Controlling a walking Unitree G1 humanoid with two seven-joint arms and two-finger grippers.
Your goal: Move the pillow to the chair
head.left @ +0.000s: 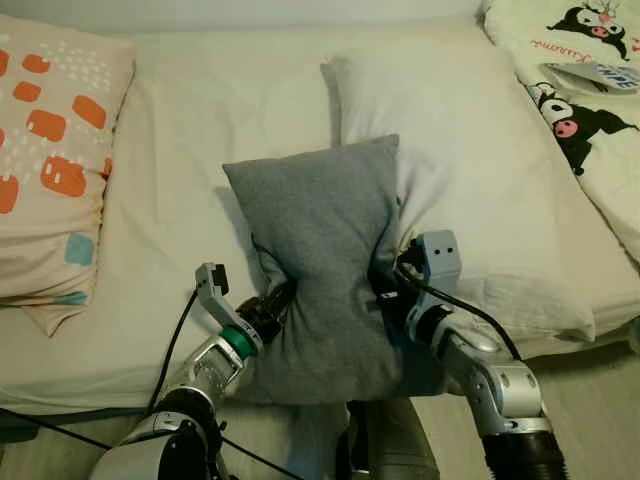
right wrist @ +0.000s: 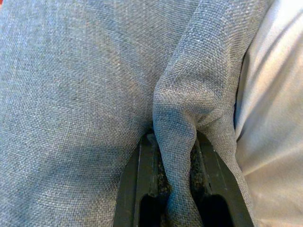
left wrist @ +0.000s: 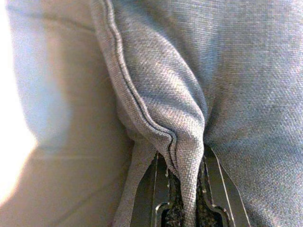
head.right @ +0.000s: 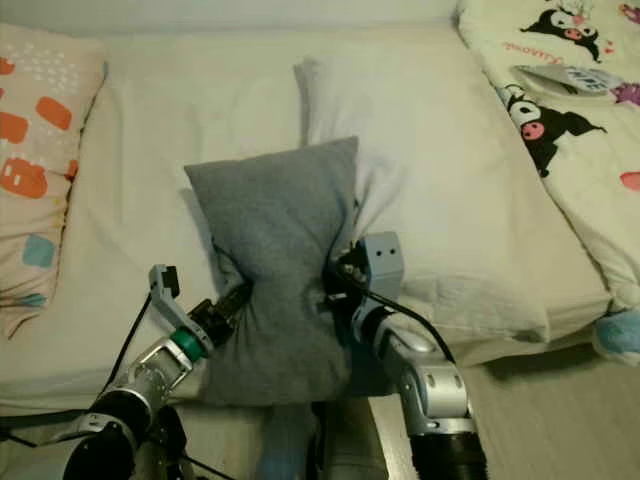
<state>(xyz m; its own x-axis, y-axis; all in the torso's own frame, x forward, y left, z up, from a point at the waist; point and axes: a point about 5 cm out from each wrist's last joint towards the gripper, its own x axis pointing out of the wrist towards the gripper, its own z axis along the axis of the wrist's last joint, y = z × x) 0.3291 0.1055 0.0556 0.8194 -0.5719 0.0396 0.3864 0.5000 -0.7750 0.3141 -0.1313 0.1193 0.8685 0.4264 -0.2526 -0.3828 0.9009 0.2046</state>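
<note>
Left eye view: holding the grey pillow [head.left: 325,270] between both hands, pinched at its waist so the fabric is bunching into an hourglass. Left hand [head.left: 277,303] gripping the pillow's left edge, right hand [head.left: 388,290] gripping the right edge. Pillow standing up off the bed [head.left: 190,140], its lower end hanging over the bed's near edge, its upper part leaning against a white pillow [head.left: 470,150]. Lying at far left, a patterned pillow [head.left: 50,150]; at far right, a cartoon quilt [head.left: 580,80]. No chair and no containers to be seen here.

Right eye view: showing the same scene, both hands clamped at mid-height on the pillow, arms reaching in from below.

Left wrist view: fingers [left wrist: 222,189] closing on a fold of seam and cloth only, not on the stuffing. Judging this as the main risk: a thin pinch of fabric sliding out once the pillow's weight is hanging free, most likely during turning or walking.

Right wrist view: fingers [right wrist: 137,184] likewise clenched on a narrow ridge of grey weave. Judging a second risk: one hand losing its fold first, leaving the pillow swinging from the other and dropping to the floor. Also possible: dragging the white pillow along while lifting, since the two are touching. Pulling the hands apart could strain the grip on both folds.
</note>
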